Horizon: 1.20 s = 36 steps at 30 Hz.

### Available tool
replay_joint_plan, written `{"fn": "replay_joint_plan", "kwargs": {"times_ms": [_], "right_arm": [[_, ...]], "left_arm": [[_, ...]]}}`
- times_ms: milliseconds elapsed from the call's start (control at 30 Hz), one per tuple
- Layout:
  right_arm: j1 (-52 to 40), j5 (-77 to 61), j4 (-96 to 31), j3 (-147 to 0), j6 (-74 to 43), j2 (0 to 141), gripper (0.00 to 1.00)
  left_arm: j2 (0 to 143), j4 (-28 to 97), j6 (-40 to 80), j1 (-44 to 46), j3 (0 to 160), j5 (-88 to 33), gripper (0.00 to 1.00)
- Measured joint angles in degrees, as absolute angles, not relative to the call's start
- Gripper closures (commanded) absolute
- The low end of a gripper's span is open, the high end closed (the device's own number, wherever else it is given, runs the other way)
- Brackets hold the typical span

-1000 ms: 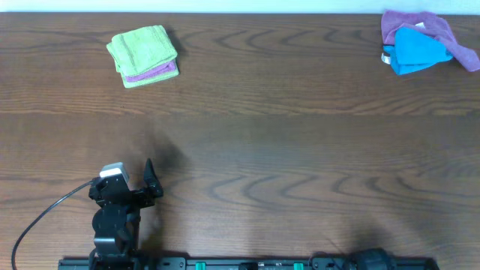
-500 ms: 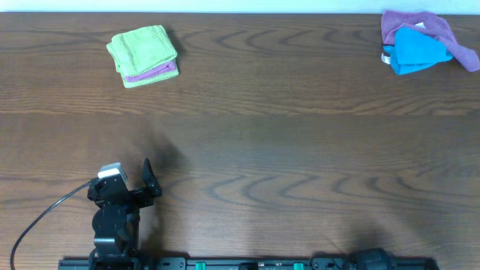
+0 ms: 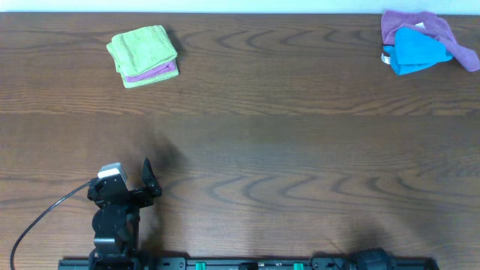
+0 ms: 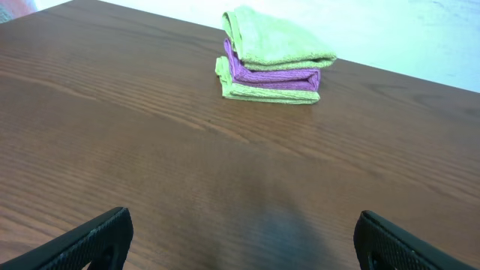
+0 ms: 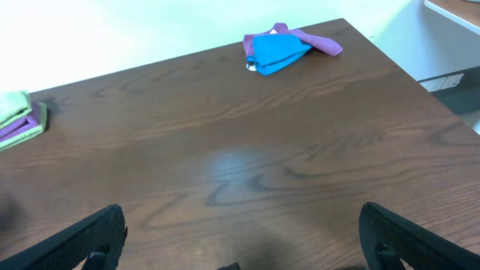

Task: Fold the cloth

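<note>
The cloth (image 3: 141, 46), lime yellow-green, lies folded small on top of a stack at the table's far left, over a purple cloth (image 3: 154, 73) and a paler green one (image 3: 150, 80). In the left wrist view the cloth (image 4: 274, 41) and that stack sit far ahead of my left gripper (image 4: 240, 244), which is open over bare wood. Overhead, the left gripper (image 3: 121, 182) hovers near the front edge, well short of the stack. My right gripper (image 5: 240, 240) is open too, with nothing between its fingers.
A bright blue cloth (image 3: 416, 50) lies crumpled on a purple cloth (image 3: 420, 24) at the far right corner, and both also show in the right wrist view. The table's right edge (image 5: 405, 71) drops off there.
</note>
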<state>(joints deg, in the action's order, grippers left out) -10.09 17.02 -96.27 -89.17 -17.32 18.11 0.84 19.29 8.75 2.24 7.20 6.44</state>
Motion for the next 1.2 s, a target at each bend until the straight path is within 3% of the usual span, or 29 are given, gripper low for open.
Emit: {"fn": "replay_joint_plan", "kwargs": {"times_ms": [600,800,1200], "right_arm": [[-10.09,17.61,-94.76,-89.06,-17.32,18.11,0.01],[-8.64,17.02,-75.57,-82.26,-12.14,18.13,0.01],[-0.08,1.56,-43.88,-46.83,0.93,18.61,0.01]], "left_arm": [[0.84,19.29,8.75,2.24,7.20,6.44,0.05],[0.82,19.20,8.73,2.24,7.20,6.44,0.05],[0.73,19.14,8.75,2.24,7.20,6.46,0.05]]}}
